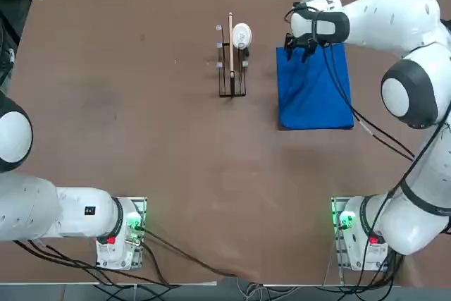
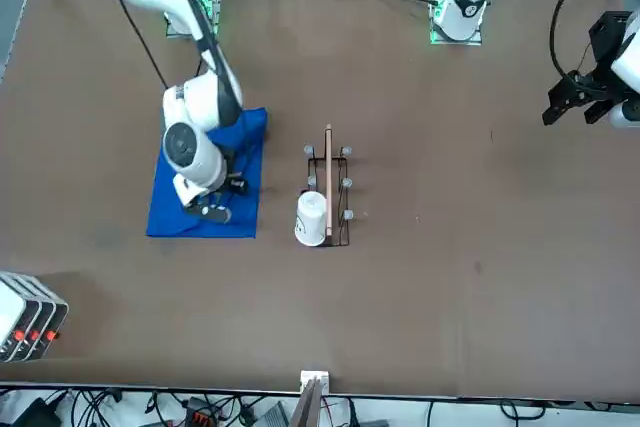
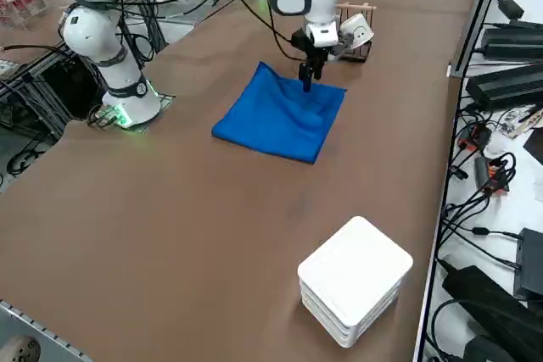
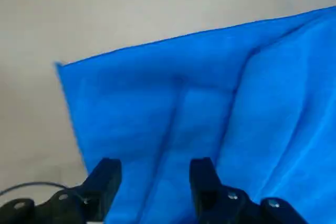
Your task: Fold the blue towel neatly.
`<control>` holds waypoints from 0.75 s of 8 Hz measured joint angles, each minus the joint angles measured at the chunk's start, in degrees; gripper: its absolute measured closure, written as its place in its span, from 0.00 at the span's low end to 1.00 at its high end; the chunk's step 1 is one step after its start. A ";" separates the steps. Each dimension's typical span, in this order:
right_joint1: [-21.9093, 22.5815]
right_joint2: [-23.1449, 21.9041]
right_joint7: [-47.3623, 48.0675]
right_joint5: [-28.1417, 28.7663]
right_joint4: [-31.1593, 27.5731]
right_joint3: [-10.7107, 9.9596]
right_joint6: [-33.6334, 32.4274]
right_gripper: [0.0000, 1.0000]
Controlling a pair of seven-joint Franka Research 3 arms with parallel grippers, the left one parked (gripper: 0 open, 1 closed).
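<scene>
Brown table (image 1: 176, 167); blue towel (image 1: 313, 96) under right gripper (image 4: 155, 166) (fingers apart).

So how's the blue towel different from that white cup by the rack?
The blue towel lies flat and soft on the table, while the white cup is stiff and rounded. The towel is plain blue and much larger; the cup is white and small. Both are in the front view.

Blue towel (image 3: 280, 116): bright royal-blue, plain cloth
Shape: roughly rectangular, straight-edged
Surface: soft creases and a raised ridge
Pose: lying mostly flat
Place: directly on the brown table (image 3: 212, 235)
</scene>
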 joint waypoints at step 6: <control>-1.99 3.01 11.31 0.05 0.01 0.04 6.80 0.27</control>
